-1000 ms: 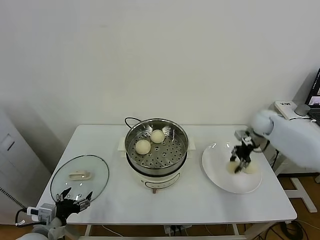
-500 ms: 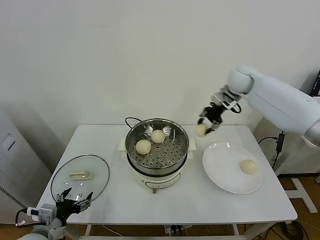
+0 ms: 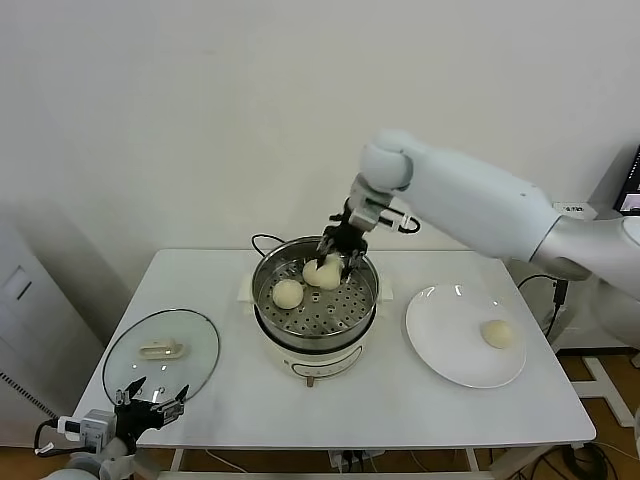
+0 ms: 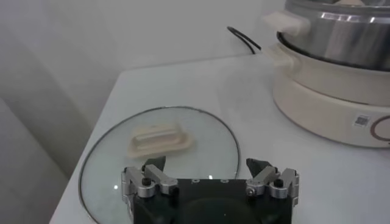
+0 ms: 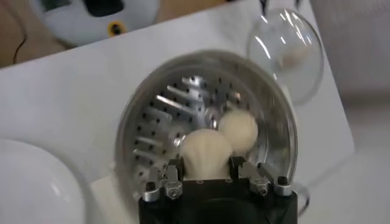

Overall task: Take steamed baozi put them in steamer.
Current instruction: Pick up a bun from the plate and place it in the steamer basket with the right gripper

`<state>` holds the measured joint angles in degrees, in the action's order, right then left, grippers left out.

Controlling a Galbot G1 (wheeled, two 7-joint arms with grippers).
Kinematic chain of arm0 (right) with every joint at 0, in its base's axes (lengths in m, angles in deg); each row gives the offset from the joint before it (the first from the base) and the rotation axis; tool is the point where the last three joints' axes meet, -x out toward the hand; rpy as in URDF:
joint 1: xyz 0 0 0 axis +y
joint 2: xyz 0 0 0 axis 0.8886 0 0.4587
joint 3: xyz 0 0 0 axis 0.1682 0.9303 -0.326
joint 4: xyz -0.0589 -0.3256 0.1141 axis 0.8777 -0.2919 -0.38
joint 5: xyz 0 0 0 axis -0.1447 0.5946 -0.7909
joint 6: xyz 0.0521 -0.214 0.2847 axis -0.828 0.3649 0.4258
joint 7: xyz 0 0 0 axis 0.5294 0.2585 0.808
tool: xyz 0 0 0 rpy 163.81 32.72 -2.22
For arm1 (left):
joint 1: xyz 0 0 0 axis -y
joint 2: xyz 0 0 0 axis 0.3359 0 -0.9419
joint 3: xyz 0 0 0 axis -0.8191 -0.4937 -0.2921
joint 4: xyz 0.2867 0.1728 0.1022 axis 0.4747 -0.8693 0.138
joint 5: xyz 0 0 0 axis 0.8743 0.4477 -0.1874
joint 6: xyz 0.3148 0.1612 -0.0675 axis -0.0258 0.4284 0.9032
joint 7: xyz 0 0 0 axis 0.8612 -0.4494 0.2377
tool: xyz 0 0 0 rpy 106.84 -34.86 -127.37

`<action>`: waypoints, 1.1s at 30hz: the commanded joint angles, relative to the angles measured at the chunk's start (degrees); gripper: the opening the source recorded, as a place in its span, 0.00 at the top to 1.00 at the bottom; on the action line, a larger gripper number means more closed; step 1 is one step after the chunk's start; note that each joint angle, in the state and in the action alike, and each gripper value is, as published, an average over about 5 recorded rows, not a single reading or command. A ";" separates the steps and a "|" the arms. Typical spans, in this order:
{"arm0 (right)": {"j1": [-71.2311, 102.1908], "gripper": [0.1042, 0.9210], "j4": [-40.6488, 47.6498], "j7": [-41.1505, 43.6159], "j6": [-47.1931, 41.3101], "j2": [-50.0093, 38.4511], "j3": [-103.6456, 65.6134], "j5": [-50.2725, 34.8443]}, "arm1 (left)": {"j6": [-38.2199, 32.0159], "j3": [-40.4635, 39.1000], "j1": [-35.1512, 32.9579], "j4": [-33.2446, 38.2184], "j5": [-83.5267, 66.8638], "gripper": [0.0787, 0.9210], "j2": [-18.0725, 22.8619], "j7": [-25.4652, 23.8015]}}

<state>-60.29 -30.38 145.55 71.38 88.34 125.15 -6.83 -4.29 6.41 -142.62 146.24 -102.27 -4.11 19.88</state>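
The steel steamer (image 3: 264,282) stands mid-table on its cream pot body. My right gripper (image 3: 335,262) is shut on a baozi (image 3: 331,270) and holds it low over the back of the basket, close to another baozi (image 3: 314,273). A third baozi (image 3: 288,293) lies on the basket's left side. In the right wrist view the held baozi (image 5: 204,152) sits between my gripper's (image 5: 204,164) fingers over the steamer (image 5: 131,137), with one baozi (image 5: 238,129) beside it. A fourth baozi (image 3: 497,333) lies on the white plate (image 3: 445,340). My left gripper (image 3: 150,407) is open and empty at the front left.
The glass lid (image 3: 195,345) with its white handle lies flat at the table's front left, just ahead of my left gripper (image 4: 210,167) in the left wrist view, where the lid (image 4: 210,137) and pot body (image 4: 329,97) show. A black cord (image 3: 262,240) runs behind the steamer.
My right gripper took one baozi off the plate, lifted it and carried it left to the steamer basket. One baozi stays on the plate. The left arm has not moved.
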 commanded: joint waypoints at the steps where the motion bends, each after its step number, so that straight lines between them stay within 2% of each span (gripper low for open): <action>1: 3.97 0.56 -3.80 0.27 8.23 3.80 0.20 7.11 | 0.06 0.00 0.06 -0.06 0.10 0.12 -0.13 0.00; 14: 9.14 0.55 -3.41 1.32 8.83 5.02 -1.06 15.09 | 0.00 0.05 0.14 -0.20 0.07 0.12 -0.27 0.00; 21: 10.52 0.54 -3.68 1.66 8.48 5.24 -1.67 16.29 | -0.24 0.40 -0.31 -0.21 0.02 0.12 -0.37 0.00; 24: 10.53 0.48 -3.91 1.72 8.31 5.05 -1.67 16.36 | -0.28 0.48 -0.43 -0.15 0.02 0.12 -0.32 0.01; 33: 9.93 0.18 -2.97 2.37 7.42 4.45 -4.17 16.38 | -0.31 0.57 -0.52 -0.06 -0.02 0.12 -0.32 0.00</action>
<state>-50.94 -34.04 147.61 78.73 92.69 122.93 8.19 -4.57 6.94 -143.12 146.16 -102.24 -4.35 19.88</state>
